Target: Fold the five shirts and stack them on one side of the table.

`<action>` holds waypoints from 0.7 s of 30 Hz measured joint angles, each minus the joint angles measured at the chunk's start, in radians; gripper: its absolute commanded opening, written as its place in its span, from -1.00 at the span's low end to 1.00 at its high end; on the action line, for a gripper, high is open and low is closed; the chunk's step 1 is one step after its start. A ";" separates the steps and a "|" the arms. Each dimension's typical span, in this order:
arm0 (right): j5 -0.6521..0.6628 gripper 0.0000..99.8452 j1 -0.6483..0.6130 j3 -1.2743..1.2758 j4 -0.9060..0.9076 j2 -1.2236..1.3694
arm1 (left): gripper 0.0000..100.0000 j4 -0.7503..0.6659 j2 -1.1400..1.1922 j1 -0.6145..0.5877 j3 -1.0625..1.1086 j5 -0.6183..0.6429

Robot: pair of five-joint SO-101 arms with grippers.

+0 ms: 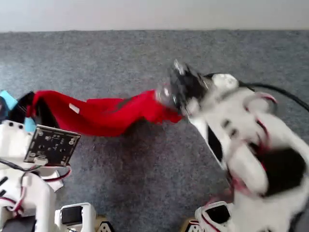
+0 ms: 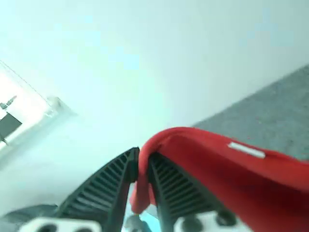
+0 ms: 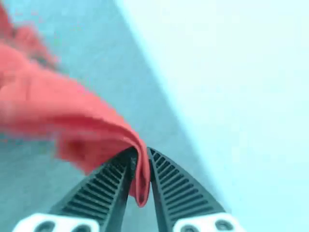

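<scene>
One shirt [image 1: 106,116], spanning left tool [image 2: 143,155], right tool [image 3: 140,152]

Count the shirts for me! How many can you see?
1. The red shirt is stretched over the grey table, one end pinched in the left end effector, the other end in the right end effector. More shirts may be outside the pictures.

Bright even light; soft shadow under red shirt [image 1: 104,117].
</scene>
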 measured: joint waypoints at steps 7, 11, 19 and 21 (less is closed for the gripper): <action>0.138 -0.98 0.071 0.000 -0.215 -0.137 | -0.97 0.000 0.204 0.005 -0.267 -0.015; 0.215 -0.98 0.149 0.000 -0.377 -0.149 | -0.97 0.075 0.296 0.025 -0.390 -0.055; 0.327 -0.98 0.178 -0.005 -0.560 -0.160 | -0.97 0.302 0.339 0.163 -0.525 -0.106; 0.334 -0.98 0.192 -0.015 -0.568 -0.170 | -0.97 0.316 0.339 0.167 -0.542 -0.106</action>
